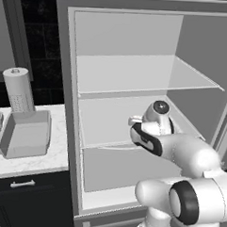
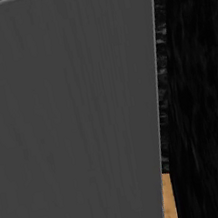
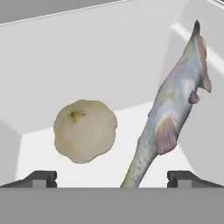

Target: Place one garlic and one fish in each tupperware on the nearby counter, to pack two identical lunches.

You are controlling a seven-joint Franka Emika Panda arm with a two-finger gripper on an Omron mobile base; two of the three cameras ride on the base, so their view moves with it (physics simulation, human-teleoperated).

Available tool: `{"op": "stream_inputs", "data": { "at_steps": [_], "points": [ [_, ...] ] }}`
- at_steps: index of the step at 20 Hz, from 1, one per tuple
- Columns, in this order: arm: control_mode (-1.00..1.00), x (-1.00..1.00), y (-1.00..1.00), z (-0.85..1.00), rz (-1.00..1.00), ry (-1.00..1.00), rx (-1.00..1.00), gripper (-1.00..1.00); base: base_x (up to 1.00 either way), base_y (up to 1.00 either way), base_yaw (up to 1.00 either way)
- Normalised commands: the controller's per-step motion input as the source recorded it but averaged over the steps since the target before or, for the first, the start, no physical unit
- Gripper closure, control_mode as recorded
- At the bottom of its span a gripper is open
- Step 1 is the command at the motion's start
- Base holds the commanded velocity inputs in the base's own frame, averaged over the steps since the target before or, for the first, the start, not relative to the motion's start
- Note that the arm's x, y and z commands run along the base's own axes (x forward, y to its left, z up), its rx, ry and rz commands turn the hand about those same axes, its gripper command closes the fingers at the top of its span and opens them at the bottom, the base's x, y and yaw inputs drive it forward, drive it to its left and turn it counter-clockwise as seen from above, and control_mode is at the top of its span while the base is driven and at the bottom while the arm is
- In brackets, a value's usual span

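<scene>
Open refrigerator (image 1: 134, 112), seen from the left base view: pale shelves stacked inside a grey cabinet, white arm (image 1: 188, 157) reaching into the middle shelf level. Standing just left of the refrigerator, the counter (image 1: 37, 161), white marble-patterned over dark cabinet fronts, carrying a grey basin (image 1: 23, 115) with a pale, dotted cylindrical item standing behind it.

Hand view, looking into the refrigerator interior: gripper (image 3: 112, 178) with jaws spread wide, the two dark fingertips (image 3: 39, 178) sitting far apart at the bottom edge, pinching nothing. Lying on the white shelf floor between and beyond the tips, a garlic (image 3: 85, 130), pale, rounded and lumpy, with a small brownish spot near its top. Lying right of the garlic and apart from it, a fish (image 3: 175, 113), grey-green with speckled flanks and reddish fins, one end pointing toward the refrigerator's back corner and the other running down toward the gripper, closer to the right tip.

Right base view: grey refrigerator door (image 2: 71, 112) standing close to the camera, with dark wall and a strip of wooden floor (image 2: 169, 202) beside its edge.
</scene>
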Motion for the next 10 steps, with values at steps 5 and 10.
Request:
{"op": "stream_inputs", "data": {
  "at_steps": [5, 10],
  "points": [
    [-1.00, 0.32, -0.15, -0.42, -0.04, 0.00, 0.00, -1.00, 0.00, 0.00, 0.00],
    [-1.00, 0.09, -0.36, -0.49, -0.06, -0.01, 0.00, -1.00, 0.00, 0.00, 0.00]
  ]
}}
